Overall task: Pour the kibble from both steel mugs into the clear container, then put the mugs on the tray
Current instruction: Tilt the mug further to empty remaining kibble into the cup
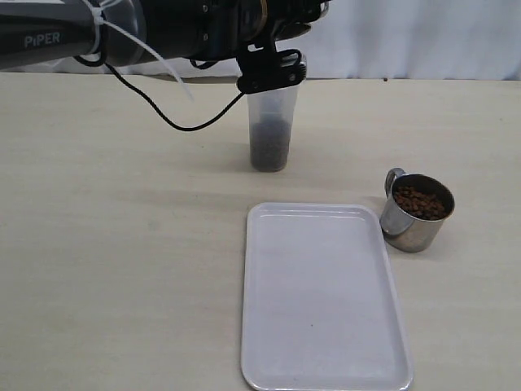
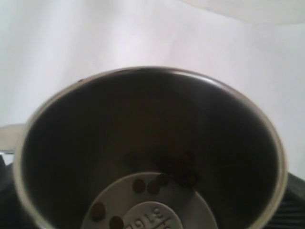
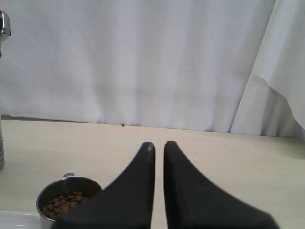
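Counting up: one tray, one clear container, two steel mugs, two sets of jaws.
Tray: the tray (image 1: 326, 326) lies flat and bare on the surface (image 1: 122, 244), nearest of all, well below and forward of the left jaws (image 1: 273, 72).
Full mug: the full steel mug (image 1: 411, 232) stands upright just beside the tray's far corner; whether they touch cannot be told. Kibble (image 1: 420, 202) reaches close to its rim.
Right jaws: the right jaws (image 3: 158, 144) are closed tip to tip on nothing; the full steel mug sits below them and off to one side, apart.
Container: the clear container (image 1: 273, 110) stands upright directly under the left jaws, with kibble in its lower part.
Left jaws: clamped on the held steel mug (image 2: 143, 143), up above the container's rim.
Curtain: a white curtain (image 3: 143, 62) hangs beyond the right jaws.
Only in the left wrist view: the held steel mug's inside, nearly empty, with a few loose pellets on its base.
Only in the right wrist view: the right jaws.
Only in the exterior view: the whole tray.
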`<state>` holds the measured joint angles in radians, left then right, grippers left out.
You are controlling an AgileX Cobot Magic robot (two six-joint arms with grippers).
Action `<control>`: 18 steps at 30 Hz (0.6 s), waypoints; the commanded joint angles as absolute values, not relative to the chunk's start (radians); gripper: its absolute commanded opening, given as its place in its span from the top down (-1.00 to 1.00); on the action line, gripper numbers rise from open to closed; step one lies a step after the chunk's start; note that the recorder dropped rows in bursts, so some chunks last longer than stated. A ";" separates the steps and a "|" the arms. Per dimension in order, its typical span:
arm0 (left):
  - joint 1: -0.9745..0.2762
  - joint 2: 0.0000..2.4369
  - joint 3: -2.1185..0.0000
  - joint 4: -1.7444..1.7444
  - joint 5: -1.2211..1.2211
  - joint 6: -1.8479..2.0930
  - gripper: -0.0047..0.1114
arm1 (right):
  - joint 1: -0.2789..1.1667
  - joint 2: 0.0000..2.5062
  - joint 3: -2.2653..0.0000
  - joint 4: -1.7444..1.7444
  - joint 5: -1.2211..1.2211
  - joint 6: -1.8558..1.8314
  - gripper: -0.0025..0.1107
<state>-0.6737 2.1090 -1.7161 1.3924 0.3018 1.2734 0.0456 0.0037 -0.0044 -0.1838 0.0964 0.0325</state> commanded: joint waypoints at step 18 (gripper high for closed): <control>-0.676 2.103 -1.728 1.511 0.301 1.292 0.92 | 0.049 0.000 0.000 -0.191 0.102 0.037 0.87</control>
